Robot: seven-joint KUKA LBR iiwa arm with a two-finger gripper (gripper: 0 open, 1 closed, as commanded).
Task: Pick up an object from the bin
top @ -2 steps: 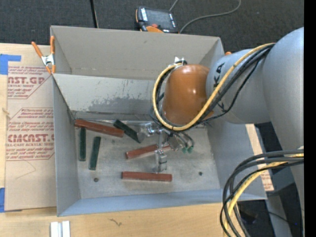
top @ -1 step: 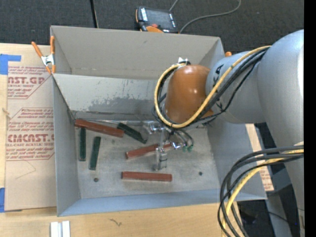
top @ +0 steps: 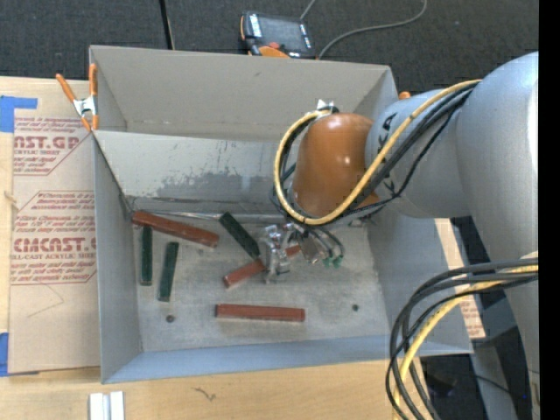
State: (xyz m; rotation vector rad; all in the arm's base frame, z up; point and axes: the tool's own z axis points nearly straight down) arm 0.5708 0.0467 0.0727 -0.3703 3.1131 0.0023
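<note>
Grey bin floor (top: 341, 297) lay beneath the pincer (top: 278, 257), red-brown stick (top: 245, 276) just beside; whether open or closed, untellable. Grasp stage, seemingly: next needed closing, lifting.

Short red-brown stick (top: 243, 276), lying flat, slanted, middle of bin floor (top: 350, 318)

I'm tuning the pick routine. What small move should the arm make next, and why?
Probably a slight shift toward the view's left, along the short reddish-brown stick. The gripper sits at that stick's right end, with a dark green stick lying just up-left of it; centring on the reddish one would likely give a surer hold.
</note>
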